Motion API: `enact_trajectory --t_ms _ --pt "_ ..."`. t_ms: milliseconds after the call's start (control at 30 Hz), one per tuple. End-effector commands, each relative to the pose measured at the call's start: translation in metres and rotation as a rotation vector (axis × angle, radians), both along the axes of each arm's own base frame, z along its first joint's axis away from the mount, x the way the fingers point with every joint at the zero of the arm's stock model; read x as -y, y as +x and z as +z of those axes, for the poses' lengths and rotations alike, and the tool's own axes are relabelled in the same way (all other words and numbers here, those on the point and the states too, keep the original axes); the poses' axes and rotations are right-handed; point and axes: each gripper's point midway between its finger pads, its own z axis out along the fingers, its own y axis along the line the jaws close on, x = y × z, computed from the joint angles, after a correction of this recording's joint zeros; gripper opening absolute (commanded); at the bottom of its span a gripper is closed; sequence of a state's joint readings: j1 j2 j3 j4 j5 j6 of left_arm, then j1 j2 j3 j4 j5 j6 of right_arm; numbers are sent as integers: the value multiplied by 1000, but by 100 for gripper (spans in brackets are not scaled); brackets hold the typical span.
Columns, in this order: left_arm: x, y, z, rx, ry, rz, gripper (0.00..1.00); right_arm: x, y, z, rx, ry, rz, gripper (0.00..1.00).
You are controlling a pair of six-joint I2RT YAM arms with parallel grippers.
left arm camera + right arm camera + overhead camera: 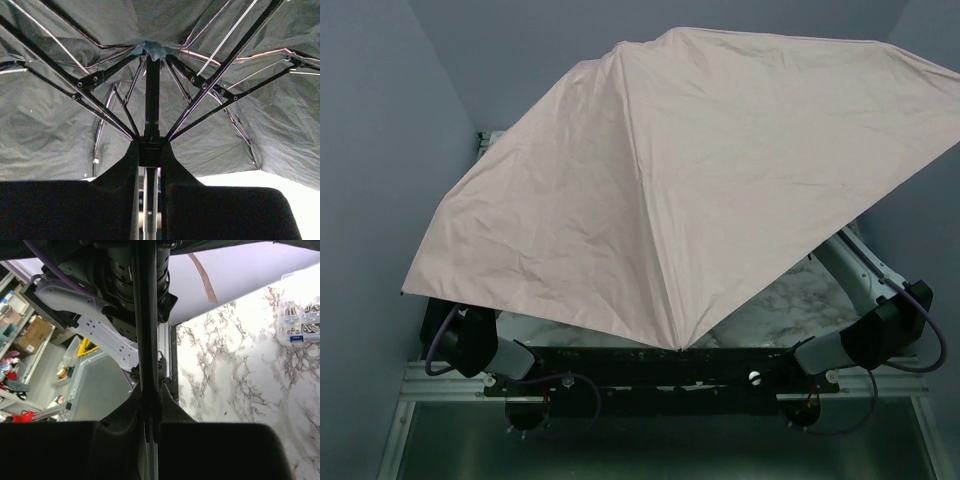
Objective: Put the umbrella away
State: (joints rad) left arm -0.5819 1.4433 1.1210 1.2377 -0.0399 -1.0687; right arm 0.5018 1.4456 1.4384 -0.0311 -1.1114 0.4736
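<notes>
**A:** From above, how far along?

**B:** Barely begun, I'd say. The umbrella (660,190) is spread fully open over the counter (790,300), and it hides both claws.

**A:** Left wrist?

**B:** Under the fabric, the left claw (150,162) is pinched narrow on the shaft (152,100). The ribs (210,80) are all stretched out.

**A:** Right wrist?

**B:** The right claw (149,407) clamps the same shaft, farther from the fabric than the left. Collapsing, strapping and stowing all look left to do.

Plain blue-grey walls (380,150) surround a white, grey-veined marble-patterned table (240,390).
</notes>
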Motion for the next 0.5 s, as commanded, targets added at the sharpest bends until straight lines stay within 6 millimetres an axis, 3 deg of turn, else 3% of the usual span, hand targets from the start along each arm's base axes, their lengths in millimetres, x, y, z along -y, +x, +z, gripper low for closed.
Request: enact_trajectory --t_ms 0,200,467 --pt "13 -27 -15 48 120 -100 3 8 6 14 67 10 -45 1" --pt "46 -45 -66 -39 274 -286 0 23 41 10 42 -1 -188 1" --pt "94 -54 -113 -180 233 -443 0 22 73 -10 33 -49 -300 1"
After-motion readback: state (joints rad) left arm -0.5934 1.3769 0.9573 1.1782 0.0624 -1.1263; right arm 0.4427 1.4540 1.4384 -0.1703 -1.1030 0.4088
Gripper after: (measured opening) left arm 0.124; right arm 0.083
